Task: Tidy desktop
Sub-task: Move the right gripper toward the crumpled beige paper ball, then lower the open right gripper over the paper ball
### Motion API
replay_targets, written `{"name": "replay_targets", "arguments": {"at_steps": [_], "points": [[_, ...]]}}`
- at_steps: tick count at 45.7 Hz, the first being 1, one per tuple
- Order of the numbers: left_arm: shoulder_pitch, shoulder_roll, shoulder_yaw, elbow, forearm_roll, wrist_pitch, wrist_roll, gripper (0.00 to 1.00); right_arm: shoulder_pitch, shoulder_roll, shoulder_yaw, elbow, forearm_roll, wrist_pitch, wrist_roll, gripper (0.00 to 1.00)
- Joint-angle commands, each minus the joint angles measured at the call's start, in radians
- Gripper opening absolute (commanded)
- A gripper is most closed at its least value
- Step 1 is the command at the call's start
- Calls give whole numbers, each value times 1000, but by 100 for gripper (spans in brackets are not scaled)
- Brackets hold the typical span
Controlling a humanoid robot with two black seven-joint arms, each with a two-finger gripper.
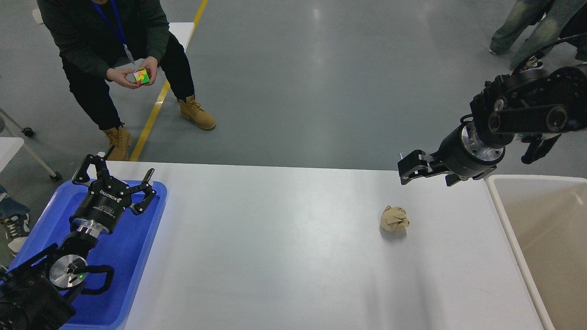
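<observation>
Your right gripper (406, 168) hangs above the far right part of the desktop (284, 238), pointing left; its fingers have nothing between them, though the view is side-on, so you cannot tell for sure how far open or closed they are. Just nearer to you and slightly left of it lies a crumpled ball of brown paper (394, 218), resting on the white surface and apart from the fingers. To the right, the beige bin (509, 220) stands against the desktop's edge, and what shows of its inside looks bare.

Your left gripper (117, 176) hovers over the blue tray (137, 256) at the left edge, fingers spread wide and holding nothing. The visible part of the tray also looks bare.

Judging by this, the desktop is nearly cleared: the paper ball is the only loose item you can see on it. What remains, most likely, is to grasp that ball with the right arm and drop it in the bin. Beyond the table, a crouching person (114, 50) holds a puzzle cube (142, 76), which may yet be set down for you.
</observation>
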Motion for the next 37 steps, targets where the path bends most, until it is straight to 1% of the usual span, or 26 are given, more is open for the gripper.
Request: {"name": "replay_targets", "arguments": {"at_steps": [1, 10, 15, 22, 30, 37], "points": [[0, 0, -1, 0, 2, 0, 0, 99, -90, 108, 3, -125, 16, -49, -1, 100], [0, 0, -1, 0, 0, 0, 0, 99, -189, 181, -6, -229, 123, -63, -2, 100], [0, 0, -1, 0, 0, 0, 0, 99, -269, 227, 3, -298, 146, -127, -2, 100], [2, 0, -2, 0, 0, 0, 0, 99, -403, 230, 12, -424, 154, -267, -2, 100], [3, 0, -6, 0, 0, 0, 0, 99, -504, 236, 27, -495, 152, -297, 0, 100], [3, 0, -6, 0, 0, 0, 0, 99, -643, 256, 58, -676, 145, -345, 0, 100]]}}
